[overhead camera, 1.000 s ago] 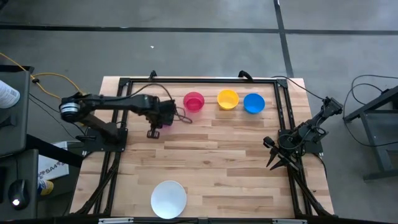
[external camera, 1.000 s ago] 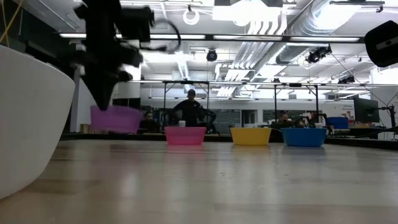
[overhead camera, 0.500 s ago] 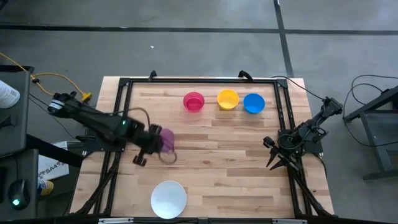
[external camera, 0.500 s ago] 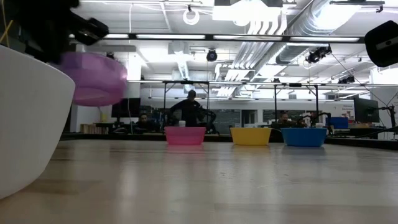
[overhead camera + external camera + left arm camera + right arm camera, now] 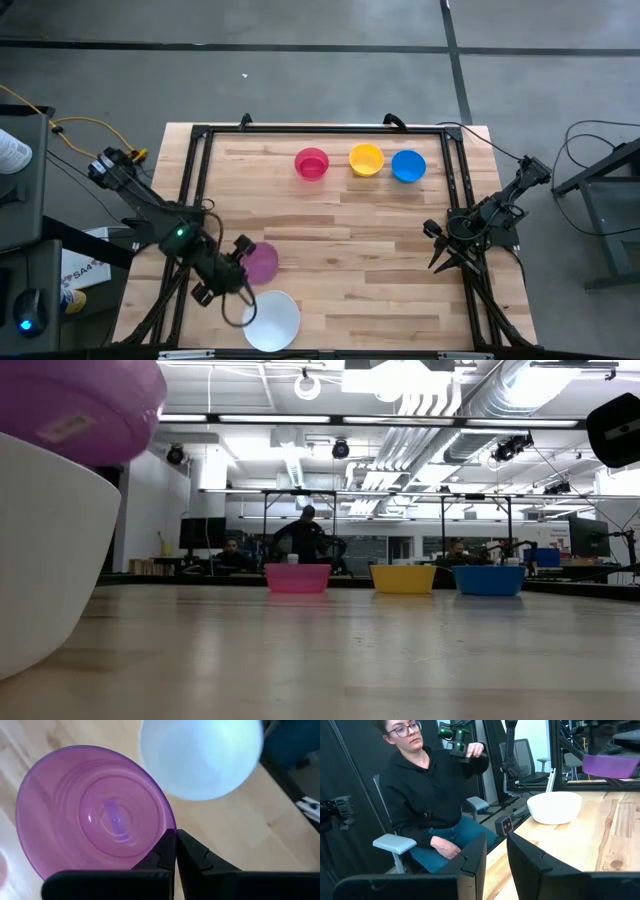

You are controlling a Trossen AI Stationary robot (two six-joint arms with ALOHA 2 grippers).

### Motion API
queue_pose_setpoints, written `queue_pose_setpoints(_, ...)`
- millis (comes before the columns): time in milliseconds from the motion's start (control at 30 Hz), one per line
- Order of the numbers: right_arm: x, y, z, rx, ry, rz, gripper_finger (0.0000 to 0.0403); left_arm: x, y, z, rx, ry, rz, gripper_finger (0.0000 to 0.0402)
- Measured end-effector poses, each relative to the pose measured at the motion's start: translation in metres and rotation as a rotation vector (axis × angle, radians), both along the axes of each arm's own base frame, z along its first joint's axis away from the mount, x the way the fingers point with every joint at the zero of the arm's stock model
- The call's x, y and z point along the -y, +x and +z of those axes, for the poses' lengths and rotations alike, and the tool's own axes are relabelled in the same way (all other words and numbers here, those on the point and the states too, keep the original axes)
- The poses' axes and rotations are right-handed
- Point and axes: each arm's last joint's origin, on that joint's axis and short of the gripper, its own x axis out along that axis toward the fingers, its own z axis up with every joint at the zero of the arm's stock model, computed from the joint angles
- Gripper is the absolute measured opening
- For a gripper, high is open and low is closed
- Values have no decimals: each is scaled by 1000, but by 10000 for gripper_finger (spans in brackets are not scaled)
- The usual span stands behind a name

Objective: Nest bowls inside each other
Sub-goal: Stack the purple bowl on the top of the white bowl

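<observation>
1. Left hand (image 5: pixel 175 847) is pinched shut on the rim of the small round purple plastic bowl (image 5: pixel 261 263), held in the air just beside the larger white plastic bowl (image 5: pixel 272 320) at the wooden counter's (image 5: pixel 350 250) near edge.
2. Step in hand, by my reading: carrying purple to white for the first nesting.
3. Next move calls for centring purple over white, lowering, then releasing.
4. Pink-red bowl (image 5: pixel 312 163), yellow bowl (image 5: pixel 366 159) and blue bowl (image 5: pixel 408 166) sit in a far row.
5. Right hand (image 5: pixel 495 851) waits at the counter's right edge, fingers partly apart, empty.

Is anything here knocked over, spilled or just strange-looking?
Nothing stands out. The purple bowl is off the table, pinched by the left gripper near the white bowl, and the others sit upright.
</observation>
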Motion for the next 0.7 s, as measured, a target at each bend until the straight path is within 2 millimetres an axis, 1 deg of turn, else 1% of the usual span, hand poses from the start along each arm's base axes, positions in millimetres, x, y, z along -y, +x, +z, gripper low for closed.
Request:
queue_pose_setpoints(100, 0, 0, 0, 0, 0, 0, 71, 17, 4, 1, 4, 11, -58, 0)
queue_pose_setpoints(200, 0, 0, 0, 0, 0, 0, 71, 34, 8, -2, -8, 34, -113, 0)
queue_pose_setpoints(400, 0, 0, 0, 0, 0, 0, 71, 66, 19, -15, -51, 77, -166, 0)
queue_pose_setpoints(567, 0, 0, 0, 0, 0, 0, 71, 84, 25, -23, -73, 97, -190, 0)
queue_pose_setpoints(700, 0, 0, 0, -1, 0, 0, 71, 90, 30, -30, -84, 101, -194, 0)
